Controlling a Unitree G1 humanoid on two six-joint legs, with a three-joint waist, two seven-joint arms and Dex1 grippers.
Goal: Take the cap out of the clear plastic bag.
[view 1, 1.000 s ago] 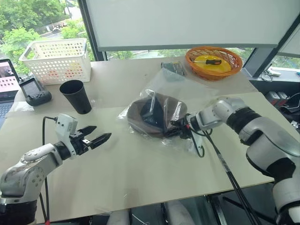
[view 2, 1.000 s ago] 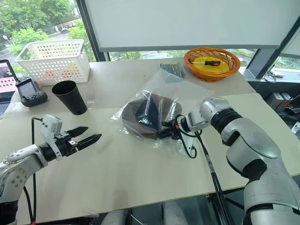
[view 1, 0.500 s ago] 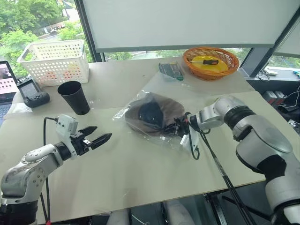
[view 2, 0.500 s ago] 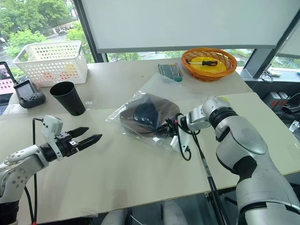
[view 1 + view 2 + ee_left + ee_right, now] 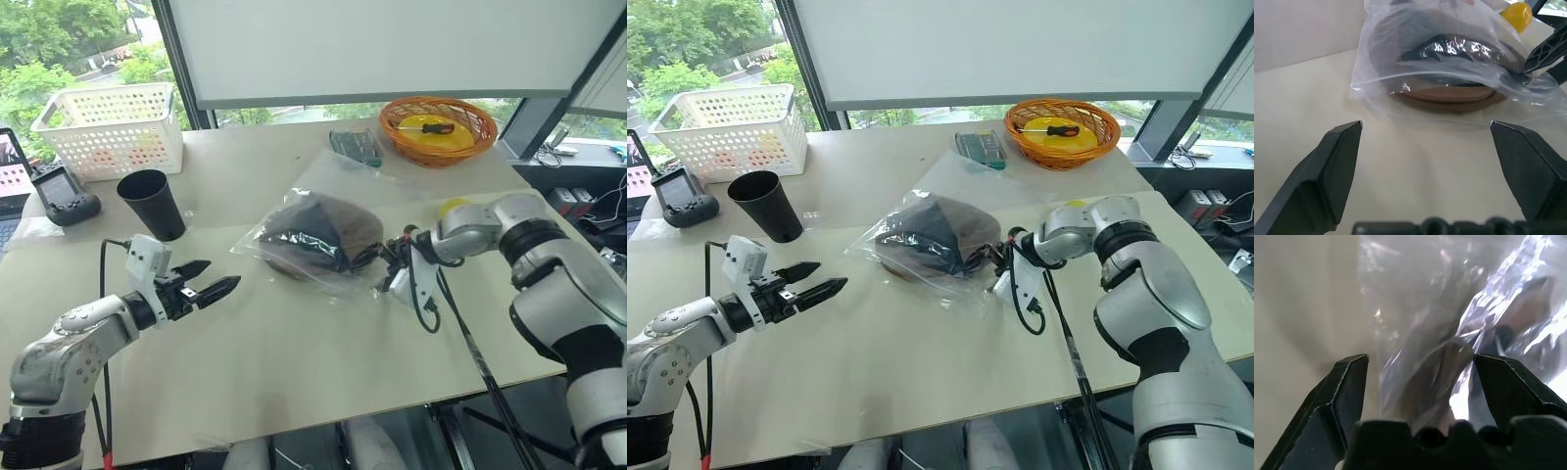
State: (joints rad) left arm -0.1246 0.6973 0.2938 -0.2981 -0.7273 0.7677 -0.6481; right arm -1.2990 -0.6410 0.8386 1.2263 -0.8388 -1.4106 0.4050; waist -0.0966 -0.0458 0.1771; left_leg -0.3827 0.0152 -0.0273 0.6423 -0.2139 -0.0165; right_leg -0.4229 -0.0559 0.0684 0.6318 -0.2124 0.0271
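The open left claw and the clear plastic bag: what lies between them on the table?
Nothing: between the left claw and the clear crinkly plastic bag there is bare beige table, seen in both eye views and the left wrist view.

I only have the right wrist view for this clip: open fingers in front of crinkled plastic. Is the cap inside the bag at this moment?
Observer: Yes. The head views show the cap lying inside the clear plastic bag, which rests on the table.
Operator: Where is the left gripper?
Observer: The left gripper hovers above the table on the bag's left, apart from it, with its fingers open and pointing toward it.
Operator: Anything else close to the bag?
Observer: A black cup stands upright farther to the left, not touching the bag.
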